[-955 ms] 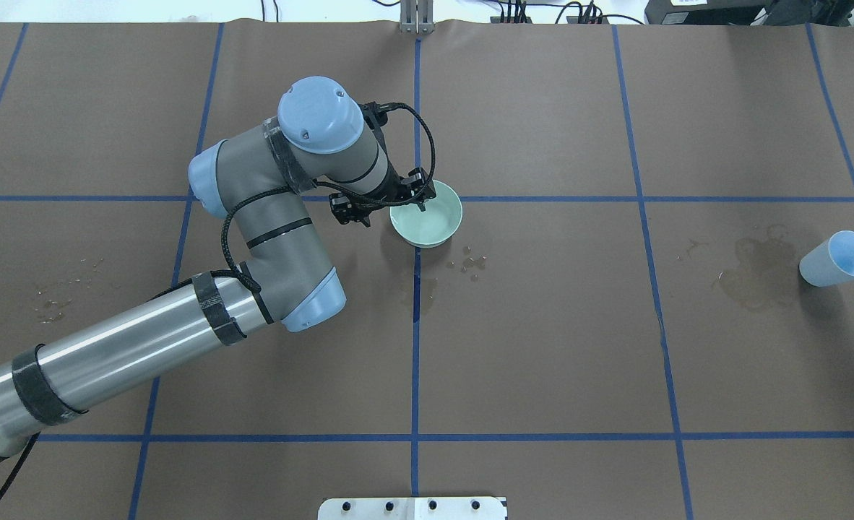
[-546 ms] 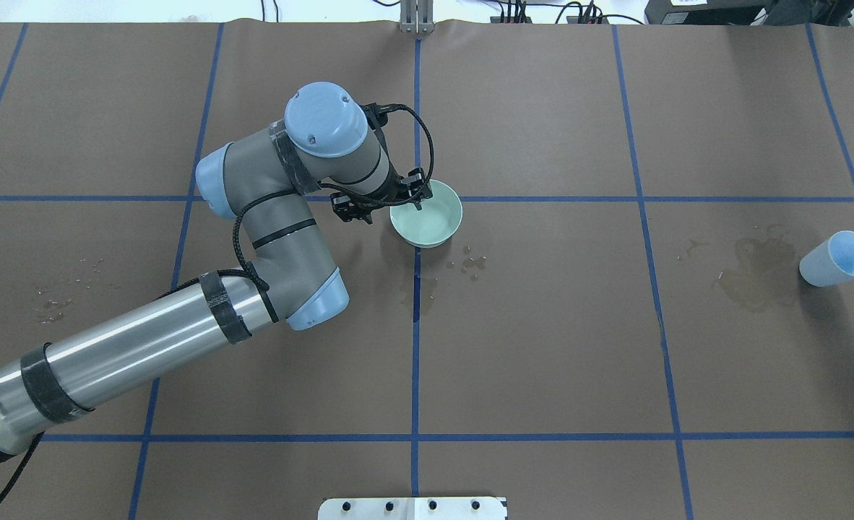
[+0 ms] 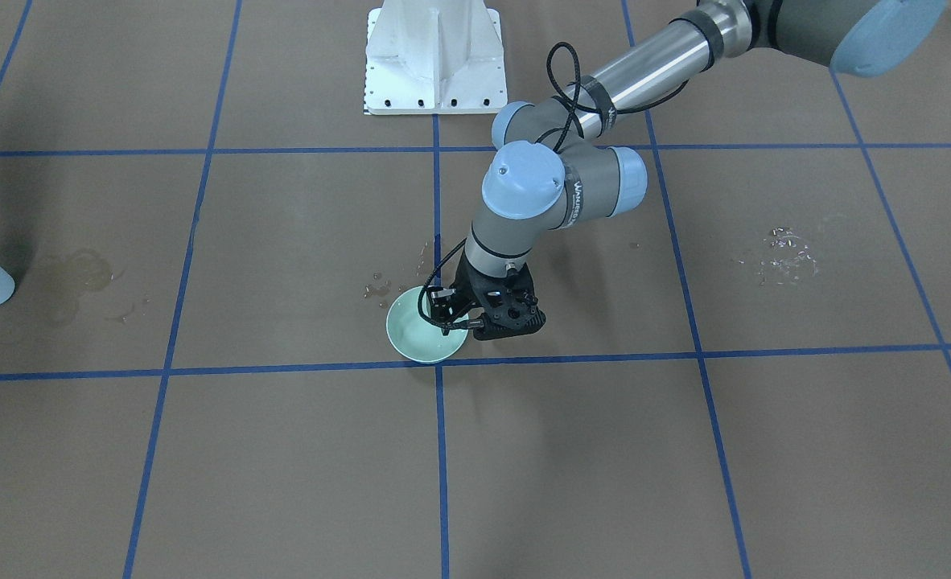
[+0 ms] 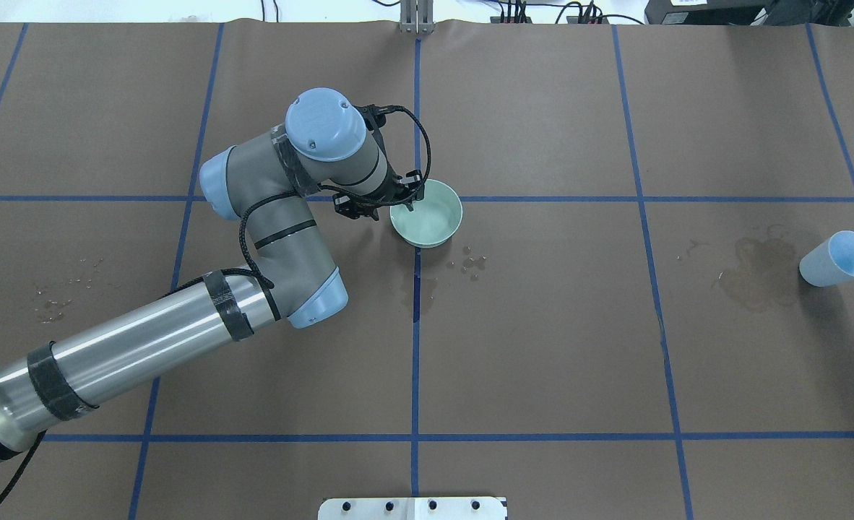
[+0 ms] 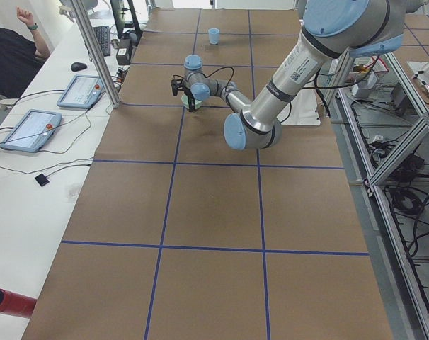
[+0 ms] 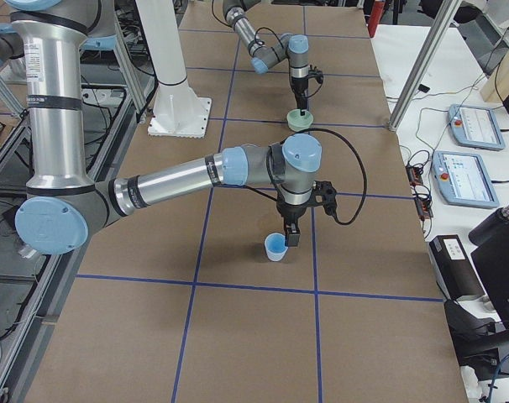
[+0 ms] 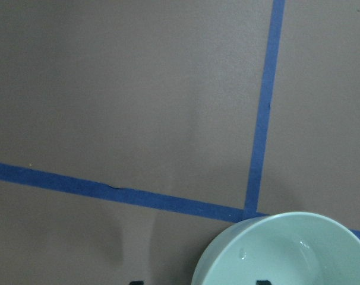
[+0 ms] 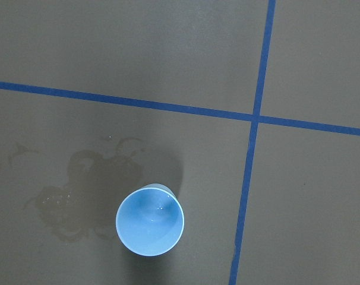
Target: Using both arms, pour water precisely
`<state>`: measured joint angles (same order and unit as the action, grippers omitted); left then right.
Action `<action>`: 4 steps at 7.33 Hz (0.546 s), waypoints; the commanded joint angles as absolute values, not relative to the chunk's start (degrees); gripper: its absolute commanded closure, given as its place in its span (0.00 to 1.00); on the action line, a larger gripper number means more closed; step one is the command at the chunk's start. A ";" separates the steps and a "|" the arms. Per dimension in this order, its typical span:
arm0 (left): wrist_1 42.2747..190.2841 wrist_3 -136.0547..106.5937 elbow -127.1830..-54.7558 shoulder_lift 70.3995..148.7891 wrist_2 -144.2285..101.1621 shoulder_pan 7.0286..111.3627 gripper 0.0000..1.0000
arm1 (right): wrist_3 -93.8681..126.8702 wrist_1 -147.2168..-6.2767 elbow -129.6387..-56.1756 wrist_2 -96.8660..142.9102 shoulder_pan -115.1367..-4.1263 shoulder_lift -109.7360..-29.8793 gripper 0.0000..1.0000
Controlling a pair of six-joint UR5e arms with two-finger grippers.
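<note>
straddles the rim of the mint-green bowl [image 4: 456,217] with the left gripper [image 4: 394,204], jaws apart, one tip inside and one outside. hangs the right gripper [image 6: 289,238] high above the upright blue cup [image 6: 275,248], well apart from the bowl; cannot tell from the side view whether shut or spread. shows water [image 4: 472,263] as droplets on the brown paper [image 4: 542,347] just beside the bowl, a faint gloss inside it, and a wet patch [image 4: 756,278] beside the cup.

Glossy pale-green bowl [image 4: 434,220]; smooth blue plastic-looking cup [image 4: 837,258]; matt brown paper table cover [image 4: 542,347]; shiny metal left arm [image 4: 131,347].
</note>
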<state>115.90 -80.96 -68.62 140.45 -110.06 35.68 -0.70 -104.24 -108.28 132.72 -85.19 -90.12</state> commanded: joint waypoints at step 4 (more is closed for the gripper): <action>114.97 -80.60 -69.60 141.24 -110.47 36.47 1.00 | -0.70 -104.15 -108.46 132.80 -85.25 -90.18 0.01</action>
<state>115.63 -80.67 -68.70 140.94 -110.11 35.85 -0.70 -104.18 -108.31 132.77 -85.18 -90.19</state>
